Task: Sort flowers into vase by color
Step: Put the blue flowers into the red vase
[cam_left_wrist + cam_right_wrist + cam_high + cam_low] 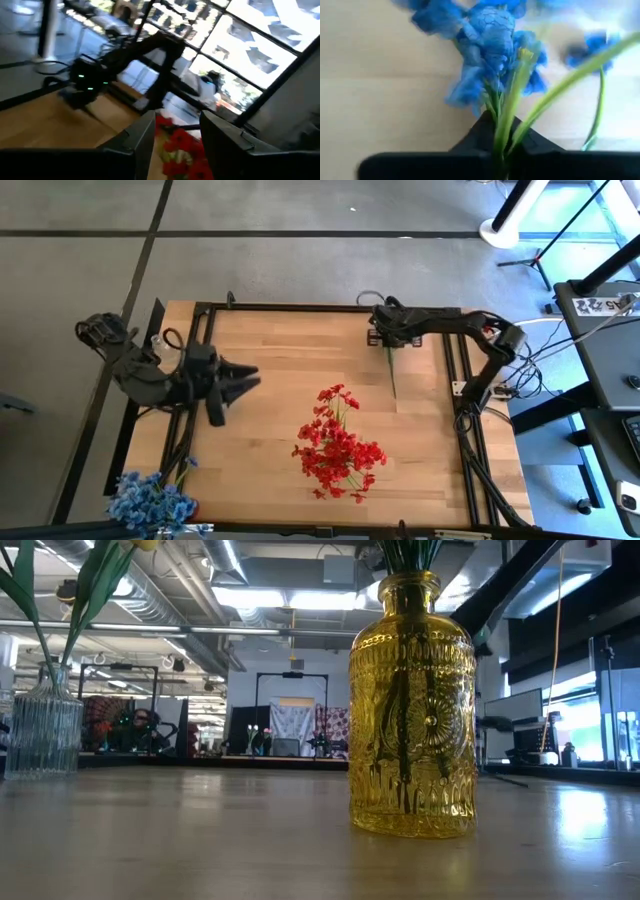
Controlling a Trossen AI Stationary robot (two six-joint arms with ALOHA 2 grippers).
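Note:
A blue flower [495,45] lies on the wooden table [270,340] at the far right, and my right gripper [388,338] is shut on it. In the high view the gripper hides the bloom, and only the green stem [392,375] shows, running toward the near edge. A heap of red flowers [335,445] lies at the table's middle, toward the near edge. My left gripper [245,378] hovers open at the left, pointing toward the right, with nothing between its fingers [142,145]. A yellow glass vase [412,705] holds green stems. My right gripper pinches the blue flower's green stem [504,131] between its two fingers, just below the bloom. The fingers come steeply from above, across the stem. The bloom lies beyond the fingertips on the wood, and the stem's free end [395,392] rests on the table.
A bunch of blue flowers [150,500] stands at the near left corner. A clear ribbed vase [40,735] with green leaves shows at the left of the low view. Black rails [455,380] frame the tabletop. Bare wood lies between the two arms.

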